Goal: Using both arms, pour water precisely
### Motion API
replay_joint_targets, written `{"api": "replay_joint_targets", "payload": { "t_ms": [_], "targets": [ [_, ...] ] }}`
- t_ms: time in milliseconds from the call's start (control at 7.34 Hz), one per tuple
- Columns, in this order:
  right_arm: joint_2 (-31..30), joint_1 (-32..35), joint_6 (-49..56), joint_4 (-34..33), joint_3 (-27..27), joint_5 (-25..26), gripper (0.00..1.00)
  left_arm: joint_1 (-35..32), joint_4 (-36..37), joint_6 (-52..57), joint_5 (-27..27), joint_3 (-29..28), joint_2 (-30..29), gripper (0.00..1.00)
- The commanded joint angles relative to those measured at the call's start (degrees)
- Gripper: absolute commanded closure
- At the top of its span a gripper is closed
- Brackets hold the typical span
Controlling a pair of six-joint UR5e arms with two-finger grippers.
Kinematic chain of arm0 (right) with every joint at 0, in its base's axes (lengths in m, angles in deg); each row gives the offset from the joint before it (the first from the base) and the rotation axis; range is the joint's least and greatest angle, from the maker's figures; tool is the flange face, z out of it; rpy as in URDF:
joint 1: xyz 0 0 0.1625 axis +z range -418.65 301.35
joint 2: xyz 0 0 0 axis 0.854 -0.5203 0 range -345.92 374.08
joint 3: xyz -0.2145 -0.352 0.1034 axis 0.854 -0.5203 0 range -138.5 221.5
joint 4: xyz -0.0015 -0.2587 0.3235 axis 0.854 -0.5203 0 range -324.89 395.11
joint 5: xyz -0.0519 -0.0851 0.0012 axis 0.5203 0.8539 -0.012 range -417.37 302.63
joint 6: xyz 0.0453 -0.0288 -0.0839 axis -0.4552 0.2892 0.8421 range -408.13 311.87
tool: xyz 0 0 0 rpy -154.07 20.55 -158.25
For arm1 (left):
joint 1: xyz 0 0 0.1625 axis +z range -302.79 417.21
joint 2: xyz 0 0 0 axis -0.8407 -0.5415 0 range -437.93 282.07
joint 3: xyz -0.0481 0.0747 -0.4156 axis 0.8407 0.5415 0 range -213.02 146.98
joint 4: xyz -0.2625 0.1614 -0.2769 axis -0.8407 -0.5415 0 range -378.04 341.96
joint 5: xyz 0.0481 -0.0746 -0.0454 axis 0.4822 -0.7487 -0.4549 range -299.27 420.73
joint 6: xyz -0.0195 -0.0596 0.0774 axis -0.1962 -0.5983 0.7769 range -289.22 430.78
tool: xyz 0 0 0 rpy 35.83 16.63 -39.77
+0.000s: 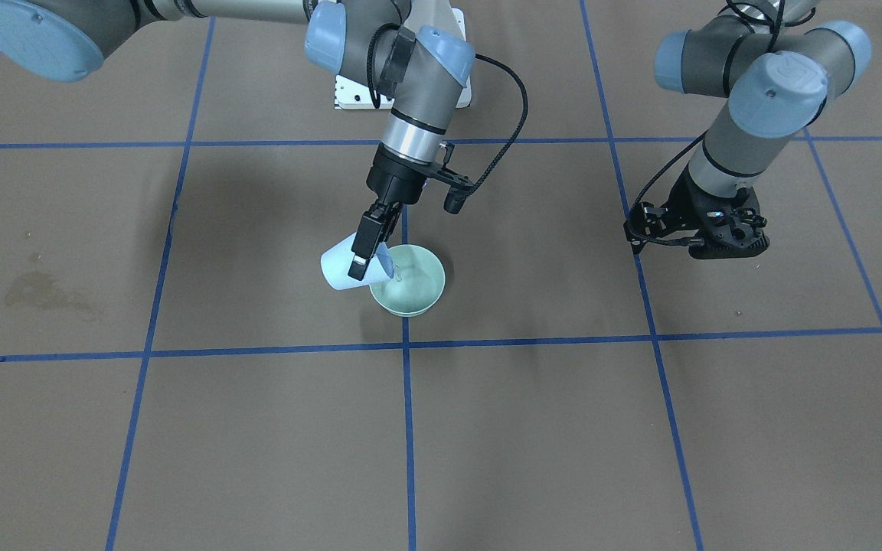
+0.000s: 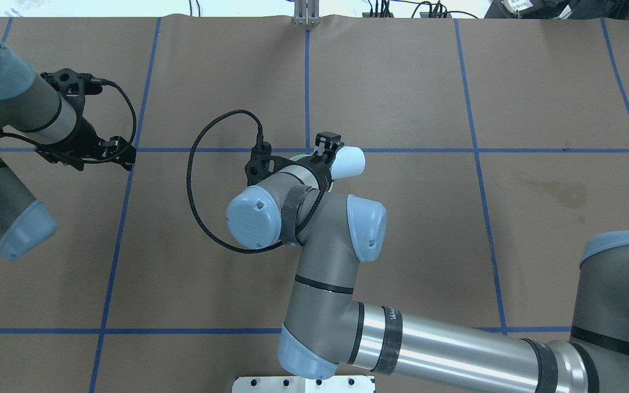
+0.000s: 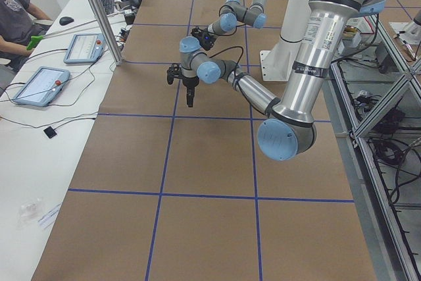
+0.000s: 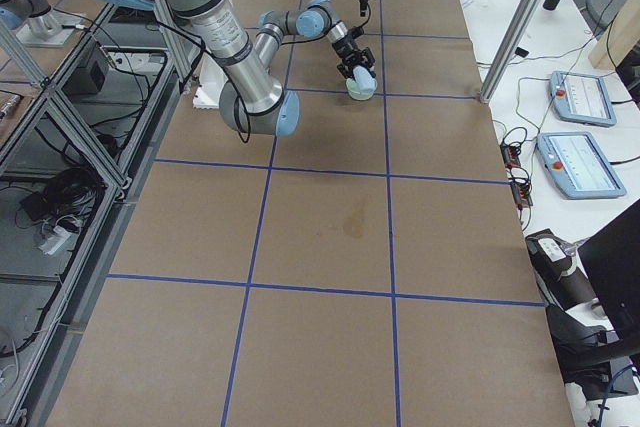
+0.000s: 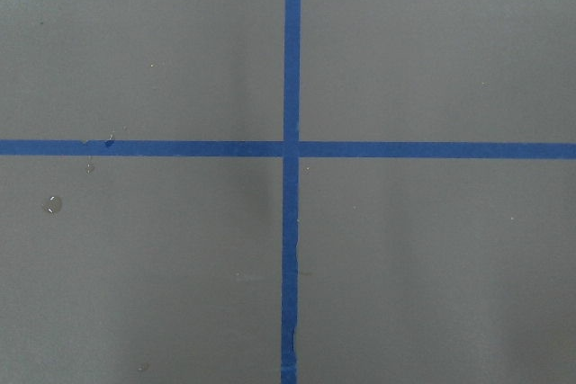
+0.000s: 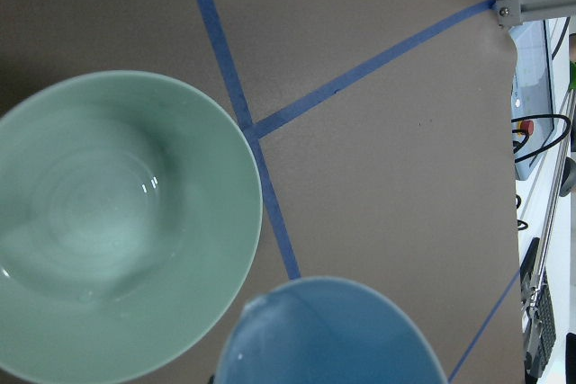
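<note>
Brown tabletop (image 1: 533, 428); cup (image 1: 338, 269) overhangs bowl (image 1: 419, 297) rim.

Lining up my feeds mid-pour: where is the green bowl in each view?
Front-facing: green bowl at centre.
Overhead: a green sliver under the right arm.
Exterior left: cannot make it out.
Exterior right: top centre.
Left wrist: not in it.
Right wrist: left half, above the blue cup.
Shared landmark: the tape crossing beside the bowl.
</note>
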Motion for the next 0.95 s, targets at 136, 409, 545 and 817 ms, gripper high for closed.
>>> {"api": "replay_joint_targets", "payload": {
  "t_ms": [136, 409, 545, 817],
  "targets": [
    [2.23, -0.50, 4.34, -0.45, -3.70, 2.47, 0.83, 0.00, -0.07, 0.00, 0.00, -0.18, -0.02, 0.00],
    [2.93, -0.50, 7.51, -2.91, -3.70, 2.56, 0.80, 0.00, -0.07, -0.27, 0.00, -0.27, -0.02, 0.00],
    [2.85, -0.58, 7.61, -3.61, -3.79, 2.65, 0.80, 0.00, -0.07, -0.27, 0.00, -0.27, -0.02, 0.00],
    [3.19, -1.38, 9.36, -7.74, -3.97, 5.46, 0.84, 0.00, -0.07, -0.53, 0.00, -0.27, -0.11, 0.00]
  ]
}}
